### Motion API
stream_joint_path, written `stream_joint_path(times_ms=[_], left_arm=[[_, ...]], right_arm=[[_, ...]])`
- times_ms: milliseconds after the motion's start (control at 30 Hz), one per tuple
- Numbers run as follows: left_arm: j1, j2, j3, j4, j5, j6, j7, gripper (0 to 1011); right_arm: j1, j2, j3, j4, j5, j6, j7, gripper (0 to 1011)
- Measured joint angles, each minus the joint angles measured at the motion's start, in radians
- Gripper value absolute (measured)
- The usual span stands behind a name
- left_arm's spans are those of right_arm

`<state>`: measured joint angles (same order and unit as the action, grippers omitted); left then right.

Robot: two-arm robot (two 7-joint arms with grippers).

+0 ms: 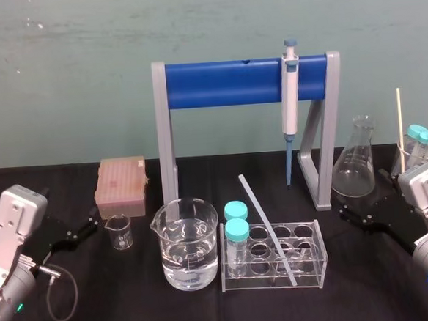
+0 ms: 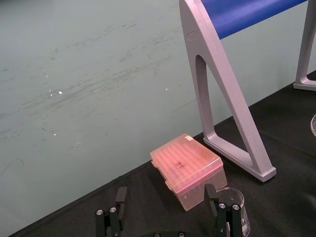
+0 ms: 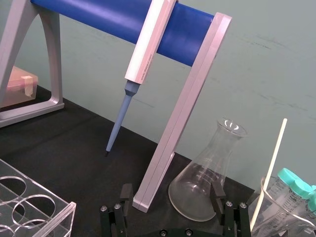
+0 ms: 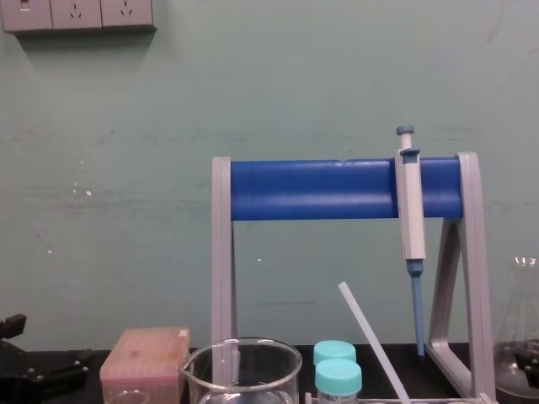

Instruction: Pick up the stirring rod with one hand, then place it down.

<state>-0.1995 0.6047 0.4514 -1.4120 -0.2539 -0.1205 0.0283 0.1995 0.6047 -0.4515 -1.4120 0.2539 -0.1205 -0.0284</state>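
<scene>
The stirring rod [image 1: 266, 226] is a translucent whitish rod that leans in the clear tube rack [image 1: 321, 269] at the middle front, its upper end tilted back and to the left. The chest view shows the stirring rod [image 4: 370, 345] rising from the bottom edge. My left gripper [image 1: 75, 223] rests low at the far left, open and empty, next to a small beaker [image 1: 120, 232]. At the far right my right gripper [image 1: 360, 203] is also open and empty, in front of the conical flask [image 1: 356, 161]. Both sit well away from the rod.
A large beaker of water [image 1: 187, 250] and two teal-capped vials [image 1: 236, 232] stand left of the rod. Behind are the blue and grey stand [image 1: 223, 84] with the hanging pipette [image 1: 291, 96], and a pink tip box [image 1: 120, 185]. A beaker [image 1: 412, 154] at the far right holds capped tubes and a thin cream stick [image 1: 401, 129].
</scene>
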Motion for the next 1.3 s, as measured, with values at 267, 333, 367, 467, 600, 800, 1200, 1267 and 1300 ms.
stream_joint_path(times_ms=[267,333,367,467,600,800,1200,1267,1300], left_arm=[[0.000,0.000,0.000,0.000,0.000,0.000,0.000,1000],[0.000,0.000,0.000,0.000,0.000,0.000,0.000,1000],[0.000,0.000,0.000,0.000,0.000,0.000,0.000,1000],[0.000,0.000,0.000,0.000,0.000,0.000,0.000,1000],[0.000,0.000,0.000,0.000,0.000,0.000,0.000,1000],[0.000,0.000,0.000,0.000,0.000,0.000,0.000,1000],[0.000,0.000,0.000,0.000,0.000,0.000,0.000,1000],[0.000,0.000,0.000,0.000,0.000,0.000,0.000,1000],[0.000,0.000,0.000,0.000,0.000,0.000,0.000,1000]], right_arm=[[0.000,0.000,0.000,0.000,0.000,0.000,0.000,1000],[0.000,0.000,0.000,0.000,0.000,0.000,0.000,1000],[0.000,0.000,0.000,0.000,0.000,0.000,0.000,1000],[0.000,0.000,0.000,0.000,0.000,0.000,0.000,1000],[0.000,0.000,0.000,0.000,0.000,0.000,0.000,1000],[0.000,0.000,0.000,0.000,0.000,0.000,0.000,1000],[0.000,0.000,0.000,0.000,0.000,0.000,0.000,1000],[0.000,0.000,0.000,0.000,0.000,0.000,0.000,1000],[0.000,0.000,0.000,0.000,0.000,0.000,0.000,1000]])
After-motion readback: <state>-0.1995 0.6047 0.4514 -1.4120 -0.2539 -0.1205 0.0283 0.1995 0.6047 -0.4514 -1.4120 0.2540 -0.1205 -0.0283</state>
